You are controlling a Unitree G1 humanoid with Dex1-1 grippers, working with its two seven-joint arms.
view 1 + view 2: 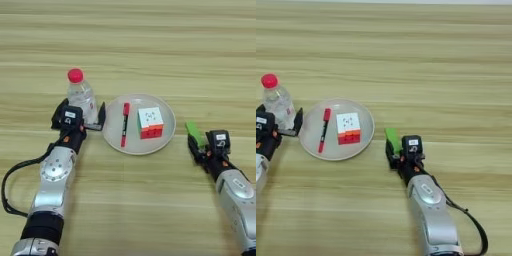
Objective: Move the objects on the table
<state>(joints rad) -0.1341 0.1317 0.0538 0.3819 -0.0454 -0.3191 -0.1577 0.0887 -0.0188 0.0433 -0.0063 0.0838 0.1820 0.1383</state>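
Observation:
A clear plastic bottle [80,96] with a red cap stands upright at the left. My left gripper [81,116] is open around its lower part, one finger on each side. Its base is hidden behind the gripper. To its right, a round white plate [164,134] holds a red marker pen [124,125] lying lengthwise and a small colourful puzzle cube [150,122]. Right of the plate, a flat green block [195,133] sticks out of my right gripper [201,146], which is closing on the block's near end.
The light-brown wooden table [150,45] stretches wide beyond the things. A black cable [6,185] loops beside my left arm, and another [476,227] trails by my right arm.

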